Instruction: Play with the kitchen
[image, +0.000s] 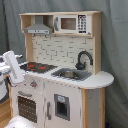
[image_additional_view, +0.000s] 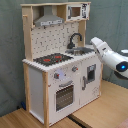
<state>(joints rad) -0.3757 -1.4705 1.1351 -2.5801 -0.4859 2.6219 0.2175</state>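
A: Where does the tall white and light-wood toy kitchen (image: 60, 70) stand?

B: In the middle of both exterior views, upright on a light wooden bench (image_additional_view: 95, 112), with a grey curtain behind it. The black stovetop with red rings (image_additional_view: 52, 58) sits on the counter beside the metal sink (image_additional_view: 82, 50), and the curved black faucet (image_additional_view: 75, 40) rises behind the sink. A grey hood (image: 38, 29) hangs over the stove, with a toy microwave (image: 72, 23) next to it.

A: And the robot's white arm (image_additional_view: 107, 52)?

B: In the second exterior view it reaches in from the second exterior view's right, close to the sink end of the counter. In the first exterior view a white arm segment (image: 13, 67) shows at the first exterior view's left, by the stove end.

A: Is the gripper clenched or released?

B: I cannot tell; the arm hides it.

A: The oven?

B: Its windowed oven door (image_additional_view: 64, 96) looks closed, with knobs (image_additional_view: 65, 76) above.
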